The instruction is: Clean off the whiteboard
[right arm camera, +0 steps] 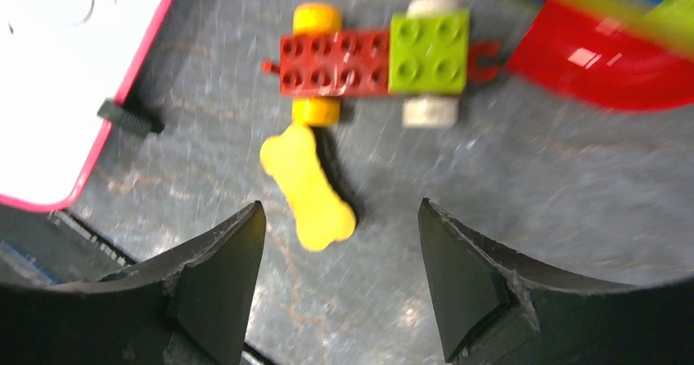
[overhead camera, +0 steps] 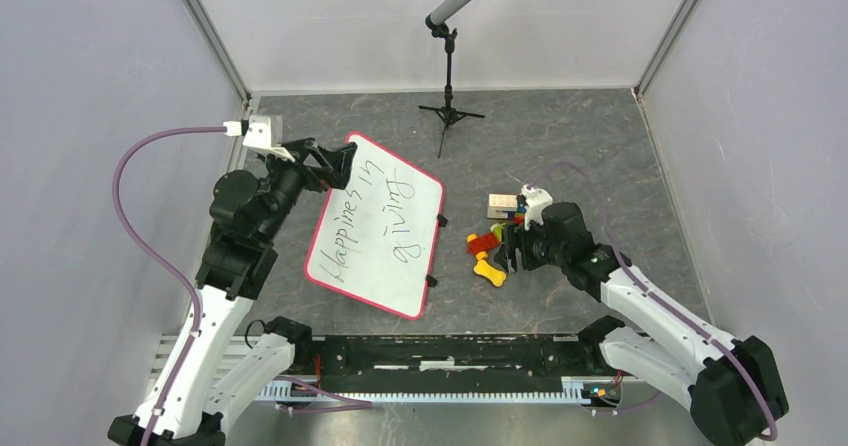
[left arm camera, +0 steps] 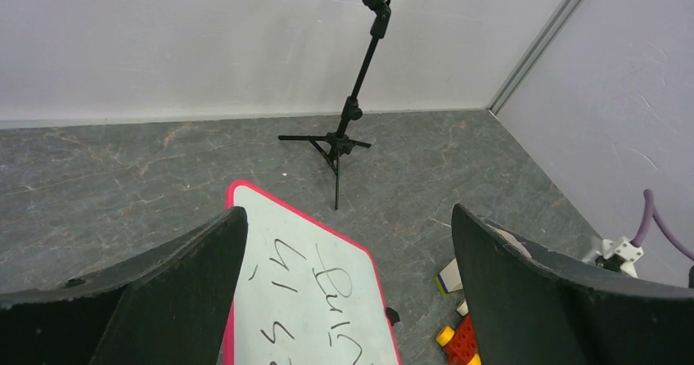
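The whiteboard (overhead camera: pixel 375 226) lies flat on the grey table left of centre, red-pink framed, with black handwriting across it. My left gripper (overhead camera: pixel 338 162) is open and empty, hovering over the board's far left corner. In the left wrist view the board (left arm camera: pixel 311 299) lies below and between the spread fingers of that gripper (left arm camera: pixel 348 212). My right gripper (overhead camera: pixel 510 251) is open and empty, low over the toys right of the board. In the right wrist view it (right arm camera: pixel 342 205) hangs just before a yellow bone (right arm camera: pixel 309 189), and the board's corner (right arm camera: pixel 57 95) shows at top left.
A microphone stand (overhead camera: pixel 448 116) stands behind the board. Right of the board lie a yellow bone (overhead camera: pixel 489 269), a red brick car (overhead camera: pixel 483 242) and a small white block (overhead camera: pixel 503 204). Black clips (overhead camera: pixel 441 219) stick out from the board's right edge. Walls close three sides.
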